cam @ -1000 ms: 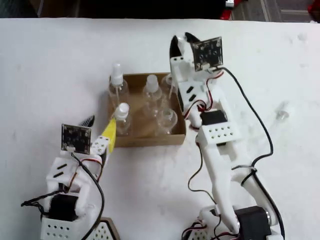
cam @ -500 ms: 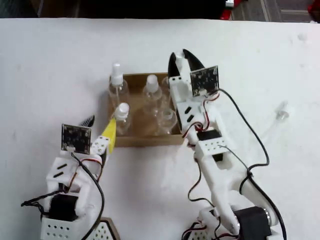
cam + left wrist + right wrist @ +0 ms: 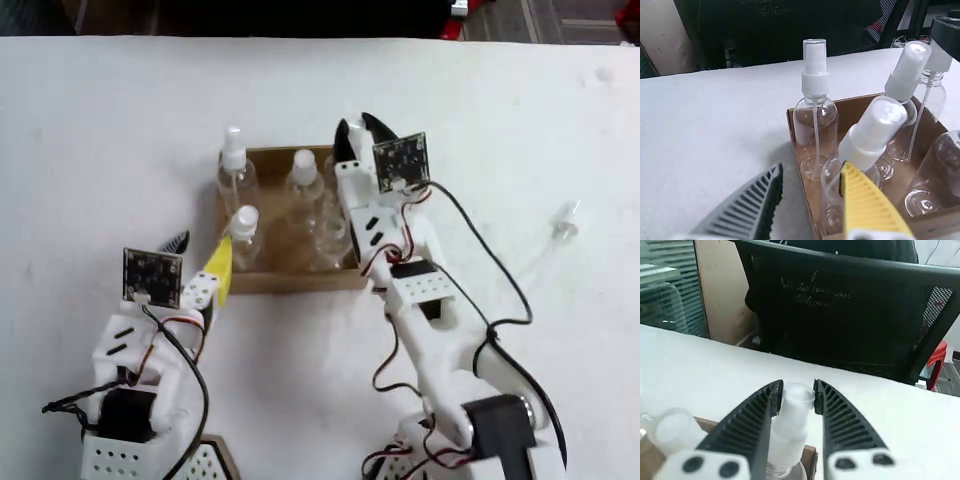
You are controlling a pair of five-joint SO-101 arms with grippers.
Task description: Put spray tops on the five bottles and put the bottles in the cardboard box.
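The cardboard box (image 3: 290,278) at the table's middle holds several clear bottles. Spray tops sit on the back-left bottle (image 3: 234,165), the front-left bottle (image 3: 245,230) and the back-middle bottle (image 3: 304,170). A bottle (image 3: 330,238) at front right has a bare neck. My right gripper (image 3: 362,128) hangs over the back-right corner, shut on a white spray top (image 3: 792,407) that stands on a bottle there. My left gripper (image 3: 810,200) is open at the box's front-left corner. Its yellow finger (image 3: 865,205) is just in front of the front-left bottle (image 3: 875,130), with nothing held.
A loose spray top (image 3: 566,228) with its thin tube lies on the white table to the right of the right arm. A black mesh chair (image 3: 840,305) stands beyond the table's far edge. Arm cables hang beside the box's right wall.
My right gripper came back from beyond the box's far side to above its back-right corner, and its fingers stayed about as far apart. The left arm kept still.
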